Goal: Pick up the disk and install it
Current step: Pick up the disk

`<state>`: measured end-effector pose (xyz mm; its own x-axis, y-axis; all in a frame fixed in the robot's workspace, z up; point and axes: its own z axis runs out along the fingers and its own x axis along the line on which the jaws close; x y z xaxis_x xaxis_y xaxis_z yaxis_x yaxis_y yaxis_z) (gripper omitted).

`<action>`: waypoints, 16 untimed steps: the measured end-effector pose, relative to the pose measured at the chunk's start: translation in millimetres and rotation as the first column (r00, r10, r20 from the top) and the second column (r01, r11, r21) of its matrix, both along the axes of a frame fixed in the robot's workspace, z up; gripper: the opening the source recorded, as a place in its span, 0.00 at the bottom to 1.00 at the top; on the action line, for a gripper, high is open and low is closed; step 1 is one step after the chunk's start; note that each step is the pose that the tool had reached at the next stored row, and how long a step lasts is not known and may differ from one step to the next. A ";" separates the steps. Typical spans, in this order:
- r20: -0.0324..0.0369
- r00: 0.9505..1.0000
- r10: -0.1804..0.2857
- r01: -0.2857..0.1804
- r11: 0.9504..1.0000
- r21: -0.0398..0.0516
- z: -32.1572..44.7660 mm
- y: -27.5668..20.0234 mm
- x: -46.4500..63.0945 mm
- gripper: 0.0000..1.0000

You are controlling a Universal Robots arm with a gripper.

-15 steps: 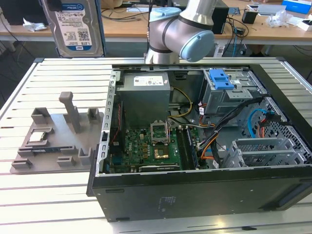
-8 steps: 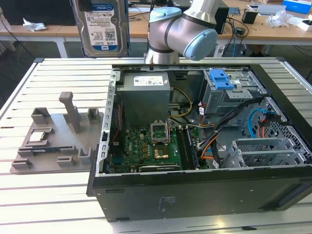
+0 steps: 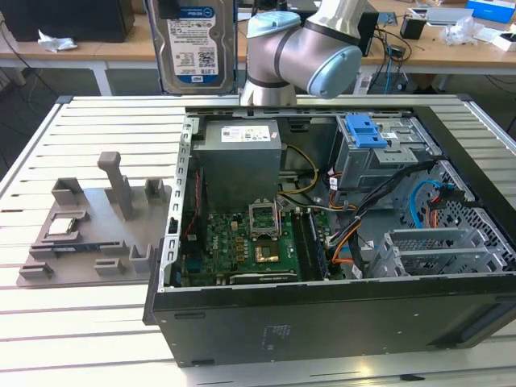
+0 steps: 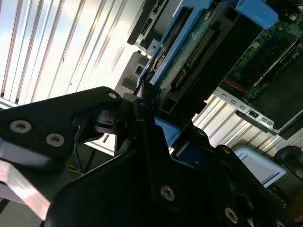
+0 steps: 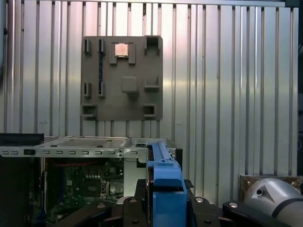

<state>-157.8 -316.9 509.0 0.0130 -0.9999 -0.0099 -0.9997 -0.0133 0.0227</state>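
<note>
**A:** Layout in the exterior view?

**B:** At the exterior view's left, a grey fixture plate (image 3: 89, 230) sits on the slatted table (image 3: 48, 339). Next comes the disk (image 3: 197, 40), upright and off the table with its label to the camera, up beyond the case's far wall. The arm (image 3: 310, 56) is just beside it. The open PC case (image 3: 322, 322) fills the right, with a blue latch (image 3: 363, 129) on the drive cage.

**A:** Gripper?

**B:** In the first wrist view the gripper (image 5: 164, 208) is pinching the disk, jaws on either side of its blue rail.

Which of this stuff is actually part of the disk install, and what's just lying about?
Job: disk, gripped in the hand; open case; probably the drive cage.
Just there: grey fixture, chip on it; power supply; motherboard.
</note>
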 end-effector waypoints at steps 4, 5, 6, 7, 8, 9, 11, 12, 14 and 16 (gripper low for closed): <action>-0.001 1.000 0.000 0.000 1.000 0.000 0.0 0.0 18.5 0.37; -0.001 1.000 0.000 0.000 1.000 0.000 0.0 0.0 21.4 0.37; -0.001 1.000 0.000 0.000 1.000 0.000 -0.1 0.0 24.8 0.37; -0.001 1.000 0.000 0.000 1.000 0.000 0.0 0.0 27.3 0.37; -0.001 1.000 0.000 0.000 1.000 0.000 0.0 0.0 30.2 0.37; -0.001 1.000 0.000 0.000 1.000 0.000 -0.1 0.0 33.2 0.37; -0.002 1.000 0.000 0.000 1.000 0.000 -0.1 0.0 39.8 0.37; -0.002 1.000 0.000 0.000 1.000 0.000 -0.1 0.0 45.6 0.37; -0.002 1.000 0.000 0.000 1.000 0.000 -0.2 0.0 53.8 0.37; -0.003 1.000 0.000 0.000 1.000 0.000 -0.3 0.0 59.7 0.37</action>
<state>-98.1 -316.9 508.8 0.0133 -0.9999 -0.0100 -0.9996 -0.0136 0.0254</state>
